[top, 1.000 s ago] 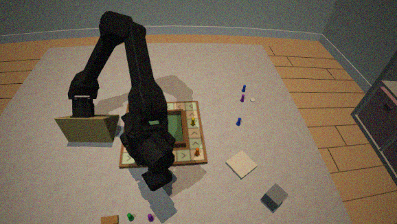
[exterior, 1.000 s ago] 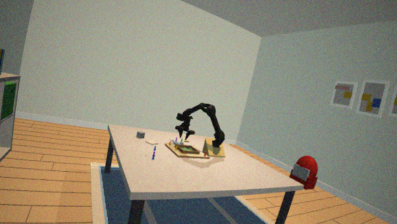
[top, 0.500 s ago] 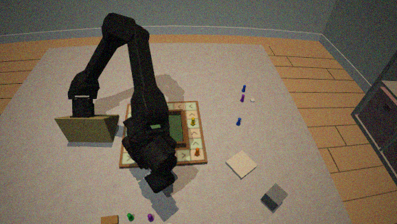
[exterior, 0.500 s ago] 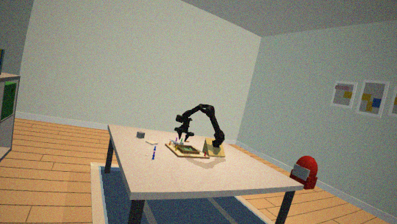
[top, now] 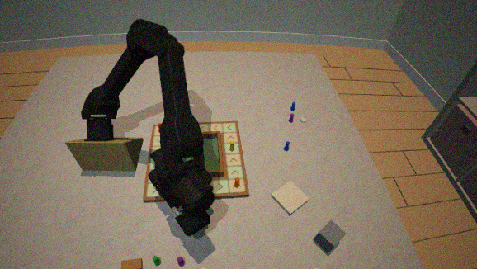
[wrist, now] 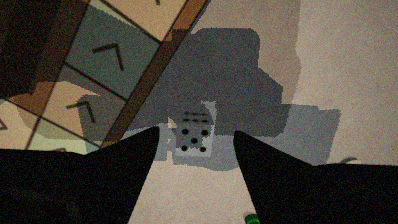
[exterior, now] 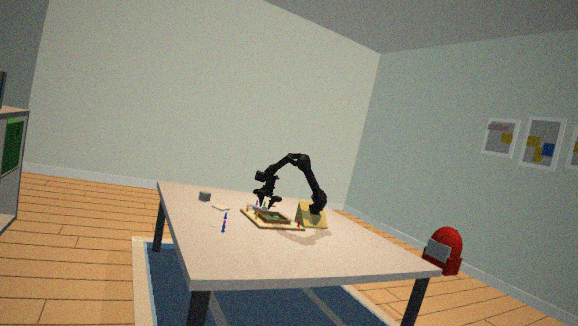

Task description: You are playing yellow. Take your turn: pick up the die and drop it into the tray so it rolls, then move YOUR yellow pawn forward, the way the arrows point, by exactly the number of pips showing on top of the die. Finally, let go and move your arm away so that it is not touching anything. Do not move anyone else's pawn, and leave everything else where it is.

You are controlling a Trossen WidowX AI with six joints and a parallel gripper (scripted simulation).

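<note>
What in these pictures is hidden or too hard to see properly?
- Die: hidden under the arm in the top view; only the wrist view shows it, between the open gripper.
- Board: its left part is covered by the arm in the top view.
- Pawns: too small in the exterior view.
- Brown block: cut off by the bottom edge, top view.

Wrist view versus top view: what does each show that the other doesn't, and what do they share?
Only the wrist view shows the die, lying on the table just off the board between the open gripper's fingers; in the top view the arm hides it. Only the top view shows the yellow pawn, orange pawn, tray and most loose pawns. Both show the board's arrow squares.
</note>
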